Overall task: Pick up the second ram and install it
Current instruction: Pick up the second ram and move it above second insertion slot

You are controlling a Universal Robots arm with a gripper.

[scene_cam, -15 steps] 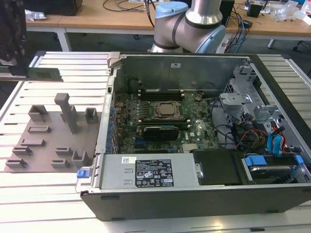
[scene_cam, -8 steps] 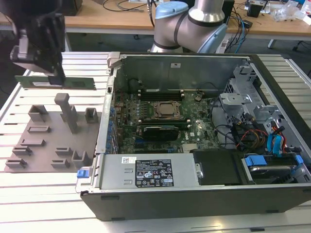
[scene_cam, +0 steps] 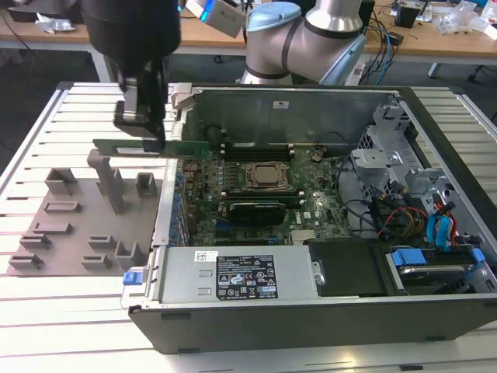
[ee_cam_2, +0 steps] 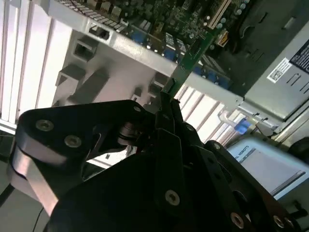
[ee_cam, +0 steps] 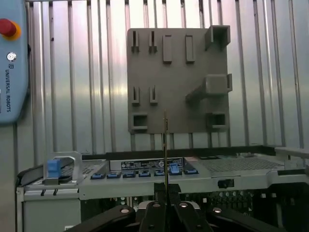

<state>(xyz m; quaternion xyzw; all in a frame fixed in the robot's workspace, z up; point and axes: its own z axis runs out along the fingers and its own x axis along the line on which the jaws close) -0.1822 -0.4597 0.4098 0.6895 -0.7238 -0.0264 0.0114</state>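
End effector (scene_cam: 146, 134) clamped on ram (scene_cam: 182, 148), held in free air above the case (scene_cam: 311, 311). Ram is clear of the case's wall on the exterior view's left. Long axis level, straddling that wall, one end over the holder plate (scene_cam: 70, 233), the other over the motherboard (scene_cam: 318, 210). First wrist view shows the ram (ee_cam: 165, 140) edge-on as a thin line. Second wrist view shows its green face (ee_cam_2: 192, 54).

I have the gripper (scene_cam: 147, 133) hanging fingers-down, clamped tight on the second ram (scene_cam: 186, 148). The arm (scene_cam: 311, 39) folds at its elbow behind, wrist upright.
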